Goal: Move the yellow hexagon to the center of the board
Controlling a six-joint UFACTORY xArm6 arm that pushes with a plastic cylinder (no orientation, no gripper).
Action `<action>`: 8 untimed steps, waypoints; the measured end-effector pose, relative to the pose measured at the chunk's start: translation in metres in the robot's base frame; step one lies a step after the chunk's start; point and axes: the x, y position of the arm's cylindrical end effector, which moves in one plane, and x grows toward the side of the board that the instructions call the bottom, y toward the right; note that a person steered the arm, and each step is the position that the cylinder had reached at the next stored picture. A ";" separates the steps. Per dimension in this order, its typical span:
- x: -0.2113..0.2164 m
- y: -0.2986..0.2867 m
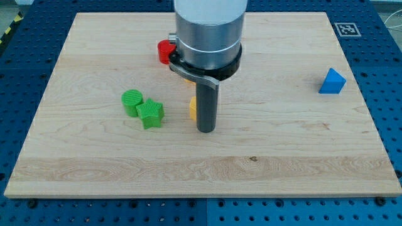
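Note:
The yellow hexagon [192, 108] lies near the middle of the wooden board [276, 144]; only its left edge shows, the rest is hidden behind my rod. My tip [206, 130] rests on the board just right of and slightly below the yellow block, touching or almost touching it. The arm's grey body covers the board's top middle.
A green cylinder [131, 102] and a green star-shaped block [151, 114] sit together left of the tip. A red block [165, 51] peeks out left of the arm near the top. A blue triangular block [331, 81] lies at the right. A marker tag [347, 28] is at the top right corner.

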 end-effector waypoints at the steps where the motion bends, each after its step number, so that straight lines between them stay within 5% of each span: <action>1: 0.003 -0.027; 8: -0.003 0.016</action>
